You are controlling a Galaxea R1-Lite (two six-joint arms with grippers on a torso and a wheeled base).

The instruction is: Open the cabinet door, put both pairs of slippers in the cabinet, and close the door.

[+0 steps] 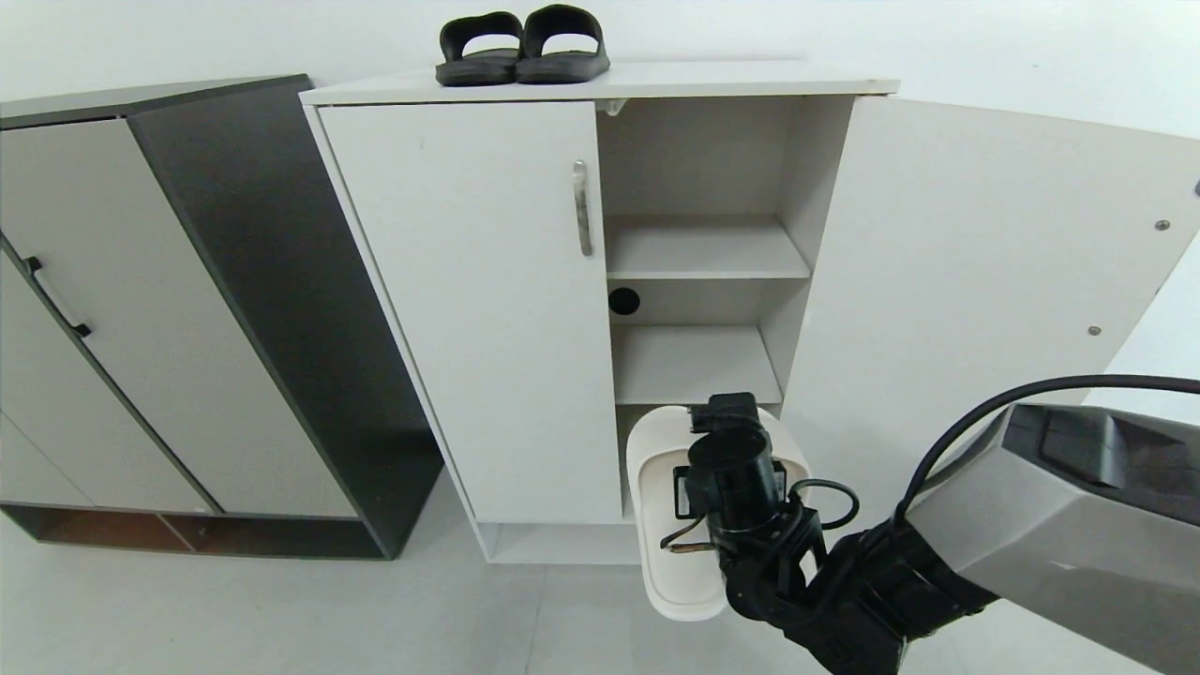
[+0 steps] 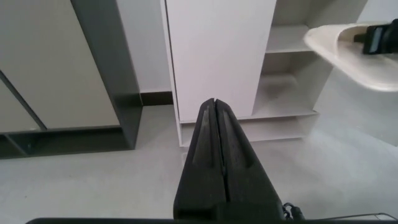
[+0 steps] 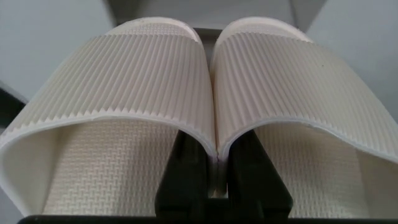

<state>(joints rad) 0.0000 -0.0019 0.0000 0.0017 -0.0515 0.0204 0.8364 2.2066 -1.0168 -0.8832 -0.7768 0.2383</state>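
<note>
The white cabinet [image 1: 600,86] stands with its right door [image 1: 975,262] swung wide open and its left door [image 1: 469,309] closed. Its shelves [image 1: 694,366] are bare. A black pair of slippers [image 1: 522,47] rests on the cabinet top. My right gripper [image 1: 727,427] is shut on the white pair of slippers [image 1: 656,525], held level in front of the lowest opening. In the right wrist view my right gripper [image 3: 214,177] pinches the inner edges of the two white slippers' ribbed straps [image 3: 143,74] together. My left gripper [image 2: 214,107] is shut with nothing in it, low over the floor facing the cabinet [image 2: 217,56]; the white slippers [image 2: 348,53] hang beyond it.
A grey and dark cabinet [image 1: 141,309] with closed doors stands a little to the left of the white cabinet. Pale floor [image 1: 281,609] stretches in front of both. The open door blocks the space to the right of the opening.
</note>
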